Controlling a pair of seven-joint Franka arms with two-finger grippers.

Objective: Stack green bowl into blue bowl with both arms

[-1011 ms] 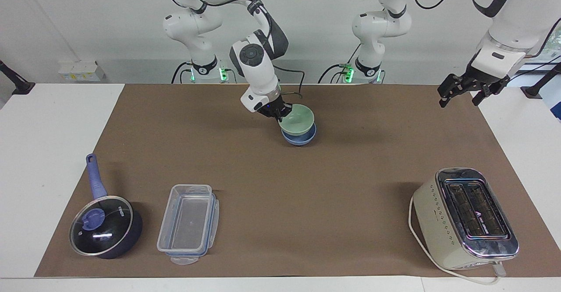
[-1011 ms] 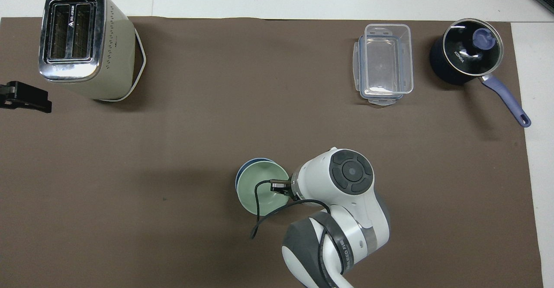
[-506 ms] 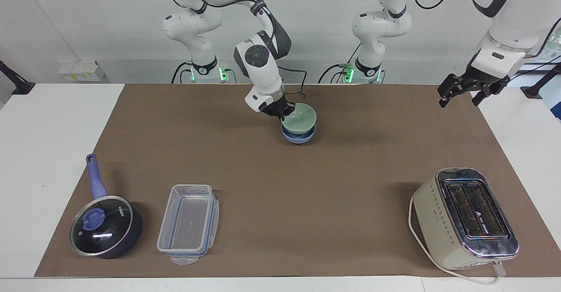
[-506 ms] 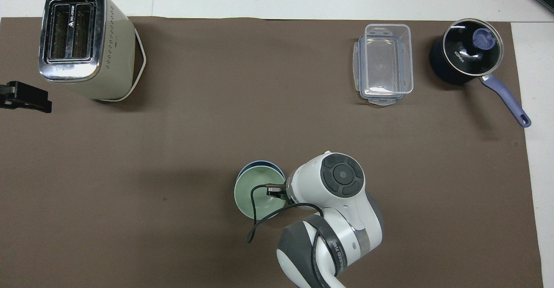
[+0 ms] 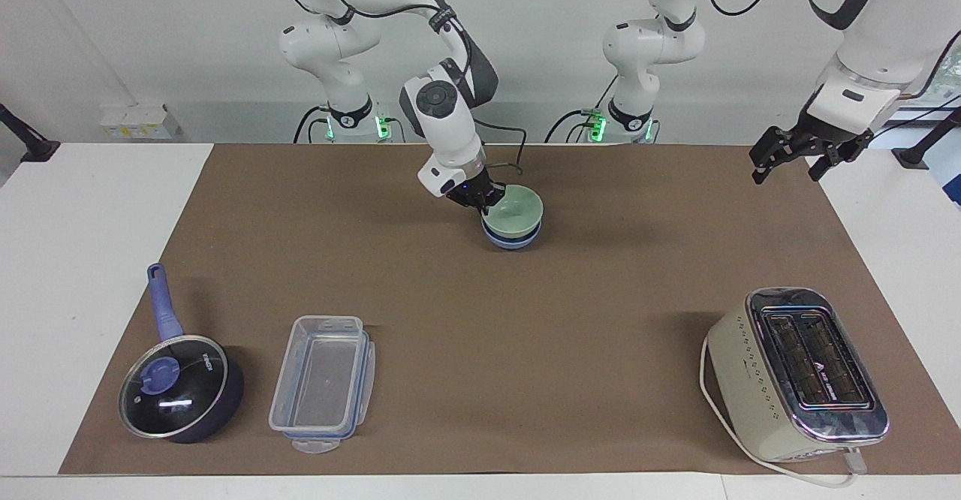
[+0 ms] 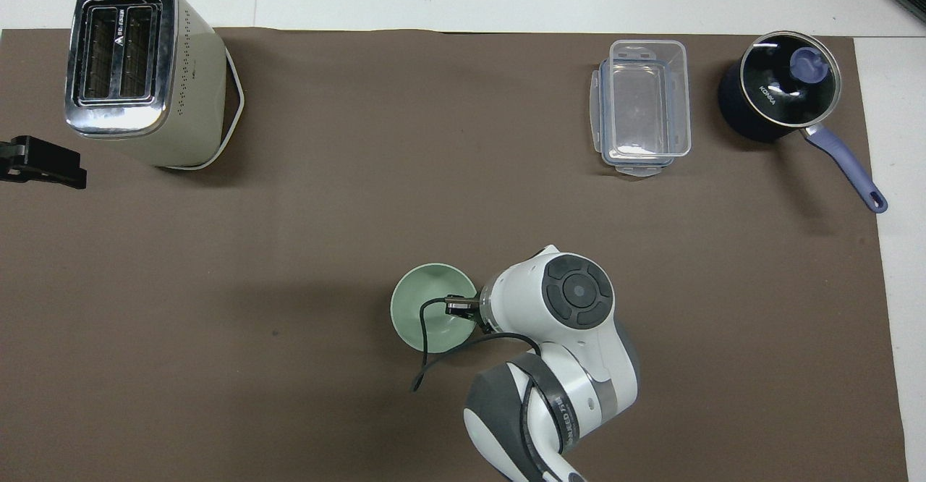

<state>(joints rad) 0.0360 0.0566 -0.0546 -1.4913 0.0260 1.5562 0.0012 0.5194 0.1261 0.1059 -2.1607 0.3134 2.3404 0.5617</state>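
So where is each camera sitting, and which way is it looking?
Facing view: high up across the table, looking back at the robots; both arms show in part, the right hand shut on the green bowl in the blue bowl, the left hand open, waiting in the air.
Overhead view: high above the robots' end, looking steeply down and forward; the right arm's wrist and only the left hand's tip show.
Shared: green bowl, toaster, clear box, pan.
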